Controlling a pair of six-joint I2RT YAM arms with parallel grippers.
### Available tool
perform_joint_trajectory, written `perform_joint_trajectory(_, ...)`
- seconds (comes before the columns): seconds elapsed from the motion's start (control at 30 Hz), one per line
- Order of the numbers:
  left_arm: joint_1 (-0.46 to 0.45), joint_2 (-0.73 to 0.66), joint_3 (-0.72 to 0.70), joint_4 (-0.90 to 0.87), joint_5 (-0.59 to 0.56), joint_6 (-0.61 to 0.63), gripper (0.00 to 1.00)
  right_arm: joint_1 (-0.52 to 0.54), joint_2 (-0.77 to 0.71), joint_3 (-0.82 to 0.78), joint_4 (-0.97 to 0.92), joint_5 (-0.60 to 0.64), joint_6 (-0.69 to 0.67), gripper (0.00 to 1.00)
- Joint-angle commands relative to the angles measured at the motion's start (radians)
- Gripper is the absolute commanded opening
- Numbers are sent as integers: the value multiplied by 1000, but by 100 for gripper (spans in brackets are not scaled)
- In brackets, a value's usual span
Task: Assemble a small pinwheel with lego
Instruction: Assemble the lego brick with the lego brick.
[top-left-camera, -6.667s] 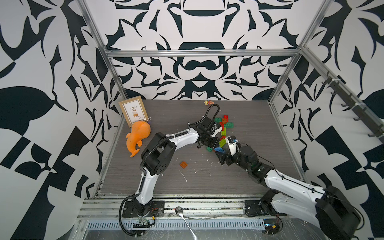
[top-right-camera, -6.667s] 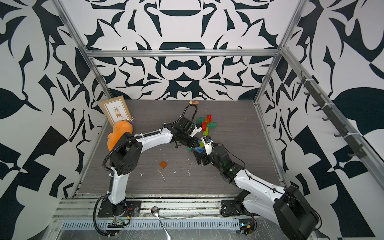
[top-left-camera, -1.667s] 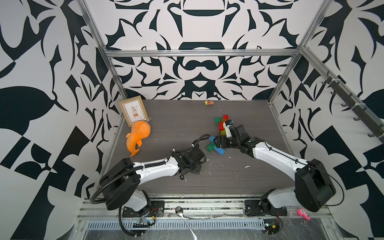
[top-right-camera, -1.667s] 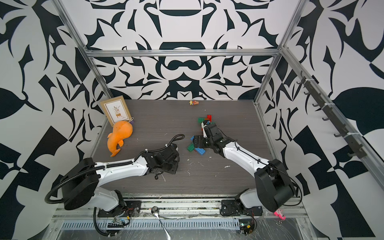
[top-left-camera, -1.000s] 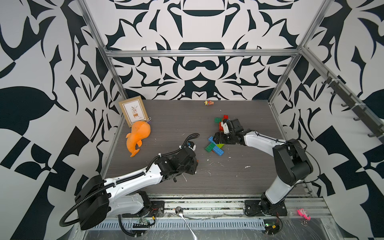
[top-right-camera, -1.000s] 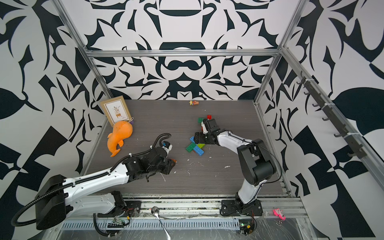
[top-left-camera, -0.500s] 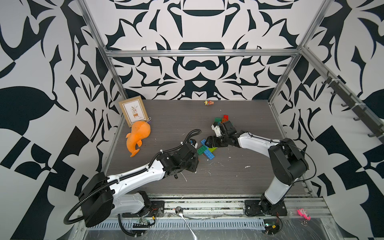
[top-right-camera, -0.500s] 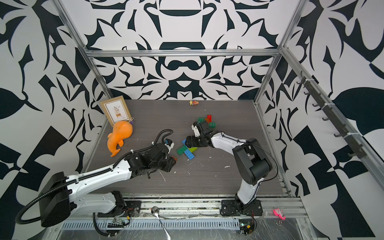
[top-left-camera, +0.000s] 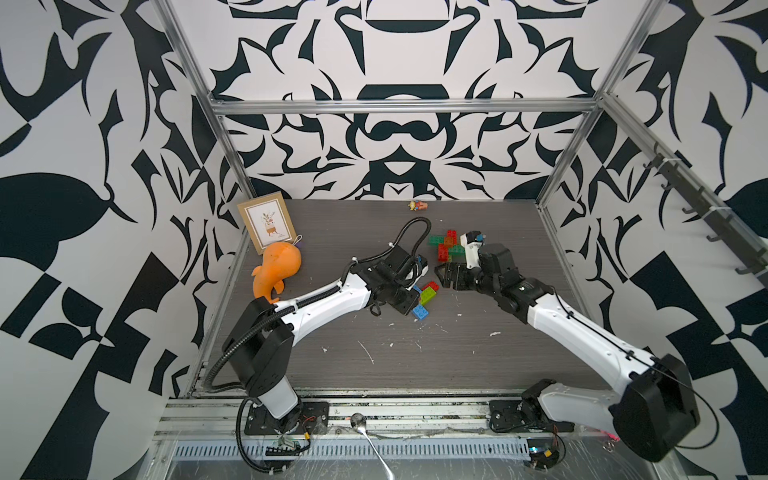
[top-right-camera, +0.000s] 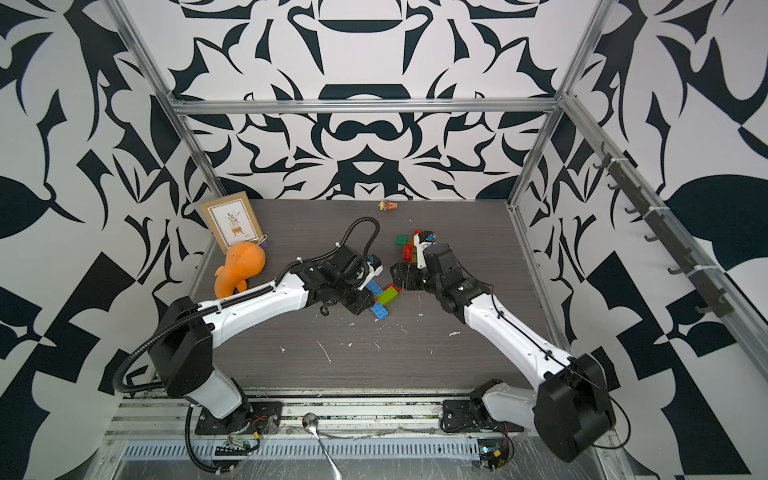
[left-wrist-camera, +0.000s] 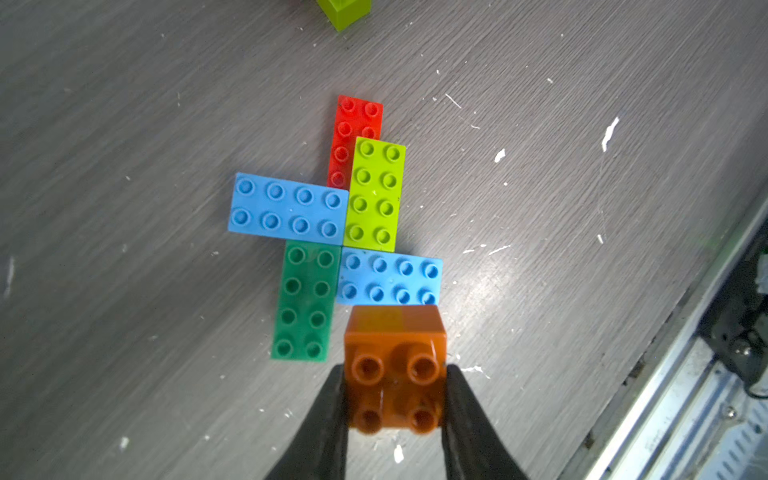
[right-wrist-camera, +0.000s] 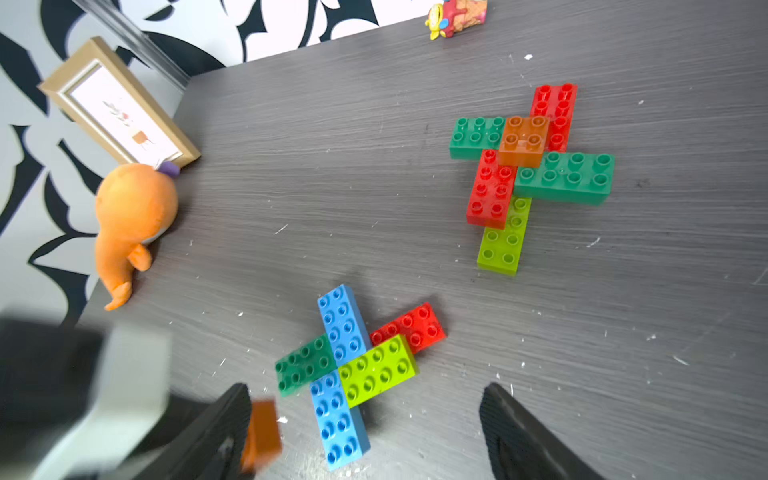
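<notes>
The left gripper (left-wrist-camera: 395, 388) pinches a small square orange plastic brick (left-wrist-camera: 395, 332) by its sides, close beside a flat cross of oblong studded bricks (left-wrist-camera: 332, 224) lying mid-way across the grey wood-grain bench (top-left-camera: 374, 353). The cross has two blue bricks, one dark green, one lime and one red that is half hidden by the lime. The right gripper (right-wrist-camera: 365, 390) stands wide open and empty just beside it. A second cross (right-wrist-camera: 557, 174) nearer the far edge carries the other orange square.
</notes>
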Motion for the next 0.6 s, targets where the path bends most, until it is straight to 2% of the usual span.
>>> perform_joint_trajectory(0.0, 2, 80, 104, -140, 6, 197, 25, 2, -60, -73, -44, -32, -14, 89)
perform_joint_trajectory(0.17, 7, 206, 220, -207, -38, 312, 25, 0, -139, -155, -15, -39, -35, 90)
perform_joint_trajectory(0.3, 16, 287, 320, -276, -51, 326, 24, 0, -147, -174, 5, -44, -38, 90)
perform_joint_trajectory(0.57, 18, 333, 356, -290, -86, 344, 23, 0, -152, -196, 21, -57, -32, 90)
